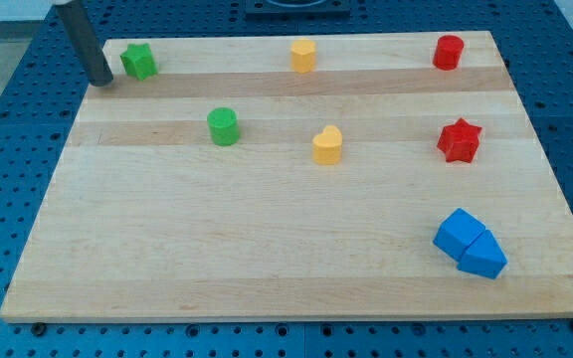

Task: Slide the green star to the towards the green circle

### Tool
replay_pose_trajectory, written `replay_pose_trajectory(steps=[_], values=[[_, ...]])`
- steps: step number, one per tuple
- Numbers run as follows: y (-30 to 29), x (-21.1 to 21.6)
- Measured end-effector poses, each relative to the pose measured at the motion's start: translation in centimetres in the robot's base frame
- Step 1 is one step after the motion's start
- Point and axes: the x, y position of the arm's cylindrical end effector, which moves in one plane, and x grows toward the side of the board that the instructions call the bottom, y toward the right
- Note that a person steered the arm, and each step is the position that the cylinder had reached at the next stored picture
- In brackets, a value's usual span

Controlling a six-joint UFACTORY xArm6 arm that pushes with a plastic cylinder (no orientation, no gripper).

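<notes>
The green star (138,62) lies at the top left corner of the wooden board (267,229). The green circle (223,126) stands lower and to the right of it, well apart. My tip (100,82) rests on the board just left of the green star and slightly below it, with a small gap between them. The dark rod rises from the tip toward the view's top left.
A yellow block (303,55) is at the top middle and a yellow heart (327,145) is right of the green circle. A red cylinder (448,52) and a red star (459,140) are on the right. Two blue blocks (469,244) touch at the lower right.
</notes>
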Motion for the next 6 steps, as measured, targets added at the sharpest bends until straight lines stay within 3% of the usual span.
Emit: replay_pose_trajectory(steps=[2, 6], values=[[0.1, -5.2], [6.7, -5.5]])
